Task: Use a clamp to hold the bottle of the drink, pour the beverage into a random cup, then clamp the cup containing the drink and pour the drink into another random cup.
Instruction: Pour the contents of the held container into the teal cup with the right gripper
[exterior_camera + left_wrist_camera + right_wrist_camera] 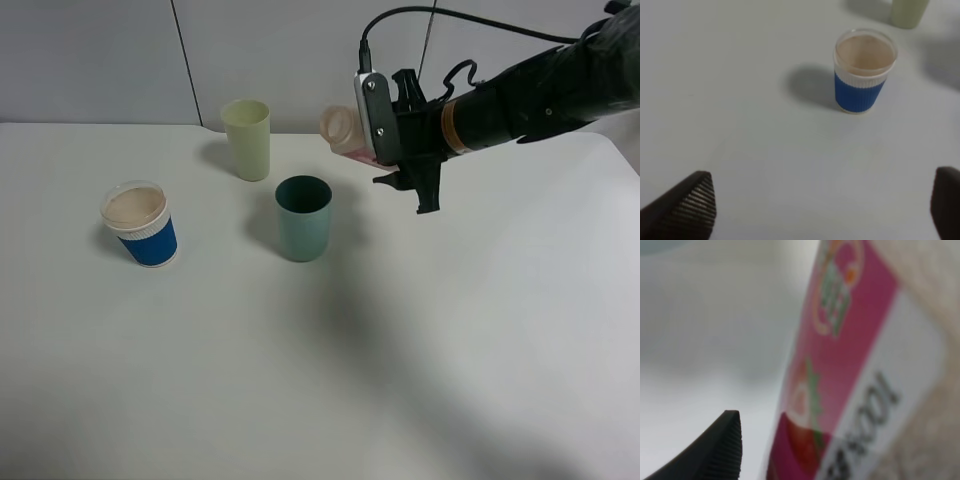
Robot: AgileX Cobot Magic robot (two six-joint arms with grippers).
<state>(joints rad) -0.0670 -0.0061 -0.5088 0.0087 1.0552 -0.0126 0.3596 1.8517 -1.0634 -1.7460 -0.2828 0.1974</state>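
The left hand (822, 177) hangs nearest, well above the white bench (740, 100), its two ribbed fingers (695, 202) spread wide with nothing between them; ahead of it, well apart, the blue cup (860, 85) with a white ribbed band stands upright, filled close to the rim with pale tan beverage (864, 54); in the high view this cup sits toward the left of the bench; to its right, apart from it, the teal-green cup (303, 225) stands upright, its inside too dark to tell what it holds; farther back, the right hand (368, 130) is clamped on the bottle (338, 125), holding it in the air on its side, the wide neck pointing left, above and behind the teal-green cup; the pink-red label fills the right wrist view; the pale yellow-green tumbler (246, 140) stands upright near the bottle's mouth, behind and left of the teal-green cup; a grey wall (100, 60) closes the back.
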